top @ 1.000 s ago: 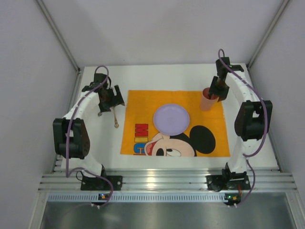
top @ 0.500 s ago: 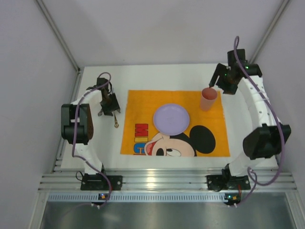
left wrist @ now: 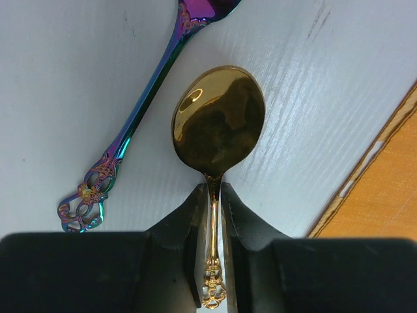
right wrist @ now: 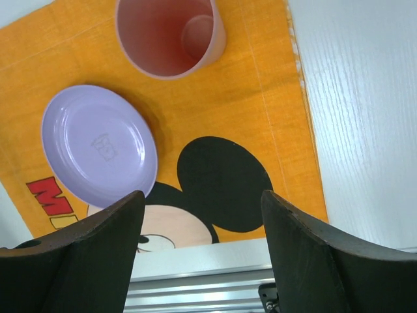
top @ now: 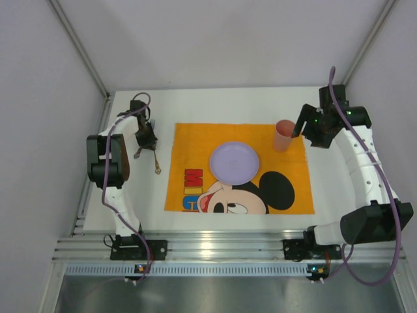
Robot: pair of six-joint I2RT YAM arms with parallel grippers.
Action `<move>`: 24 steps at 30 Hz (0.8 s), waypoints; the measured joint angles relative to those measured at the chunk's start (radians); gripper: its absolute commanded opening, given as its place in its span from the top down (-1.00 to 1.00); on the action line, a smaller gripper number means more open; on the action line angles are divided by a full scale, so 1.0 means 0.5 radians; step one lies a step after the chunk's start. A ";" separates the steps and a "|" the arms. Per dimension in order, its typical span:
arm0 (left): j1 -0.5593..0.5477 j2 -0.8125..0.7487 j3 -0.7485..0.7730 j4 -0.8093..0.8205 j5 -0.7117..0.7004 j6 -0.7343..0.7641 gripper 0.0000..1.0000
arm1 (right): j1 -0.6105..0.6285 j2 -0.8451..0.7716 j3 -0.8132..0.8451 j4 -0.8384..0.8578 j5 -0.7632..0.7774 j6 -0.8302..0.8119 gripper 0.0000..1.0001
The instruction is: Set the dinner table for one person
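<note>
The left fingers [left wrist: 193, 225] pinch the gold spoon [left wrist: 218, 124] on the white bench [left wrist: 313, 98]. The right fingers [right wrist: 306, 254] are wide apart over the orange mat [right wrist: 260, 98].

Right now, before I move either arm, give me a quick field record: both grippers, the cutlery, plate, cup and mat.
left gripper: closed on the gold spoon at its handle
gold spoon: lying on the dinner table, off the placemat, bowl pointing away from the fingers
iridescent utensil: on the dinner table beside the gold spoon, untouched
right gripper: open, empty, above the placemat
purple plate: on the placemat, near its middle
pink cup: upright, at the placemat's far right corner
placemat: orange, flat
</note>
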 measured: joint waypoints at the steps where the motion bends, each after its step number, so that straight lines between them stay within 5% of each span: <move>1: 0.000 0.000 0.000 -0.002 -0.005 0.008 0.61 | -0.009 -0.001 -0.001 -0.011 -0.001 -0.001 -0.45; 6: -0.021 0.000 0.000 -0.003 -0.038 0.039 0.72 | -0.030 -0.005 -0.001 -0.022 -0.002 -0.014 -0.45; 7: -0.027 0.000 0.000 -0.005 -0.056 0.042 1.00 | -0.031 -0.005 -0.001 -0.021 -0.002 -0.014 -0.45; 18: -0.059 0.047 0.199 -0.237 -0.057 0.005 1.00 | 0.023 -0.032 0.061 -0.014 -0.146 -0.013 -0.60; 24: -0.199 -0.095 0.528 -0.417 0.110 -0.163 1.00 | 0.444 -0.031 0.160 0.291 -0.399 0.069 -0.72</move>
